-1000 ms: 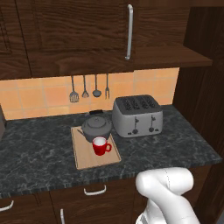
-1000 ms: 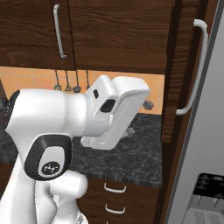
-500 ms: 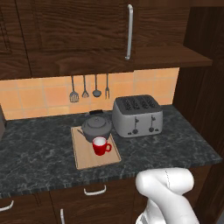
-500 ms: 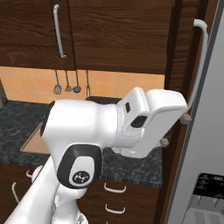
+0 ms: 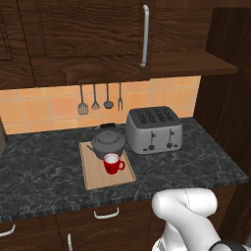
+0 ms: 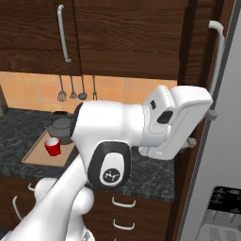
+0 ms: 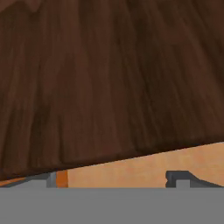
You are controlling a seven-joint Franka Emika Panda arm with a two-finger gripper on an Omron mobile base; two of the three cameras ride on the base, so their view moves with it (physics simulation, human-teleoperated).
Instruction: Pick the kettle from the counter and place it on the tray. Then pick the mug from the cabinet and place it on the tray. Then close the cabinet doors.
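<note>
The dark grey kettle (image 5: 109, 142) and the red mug (image 5: 113, 163) stand together on the light wood tray (image 5: 98, 181), which lies on the black counter (image 5: 39, 171). The kettle (image 6: 60, 127) and mug (image 6: 52, 147) also show at the left of the right base view. The cabinet's left door (image 5: 98, 34) is shut. Its right door (image 6: 195, 56) stands swung out, leaving the shelf (image 5: 196, 63) bare. My gripper (image 6: 190, 141) is up against that open door. In the hand view its fingertips (image 7: 52, 179) stand wide apart, open on nothing, close to dark wood.
A silver toaster (image 5: 153, 130) sits right of the tray. Utensils (image 5: 100, 100) hang on the tiled wall behind it. A grey fridge (image 6: 226, 155) stands just right of the open door. Drawers with silver handles (image 5: 105, 213) run below the counter.
My arm has swung from the middle of the right base view over to the open right door. Kettle, mug and tray have stayed put.
</note>
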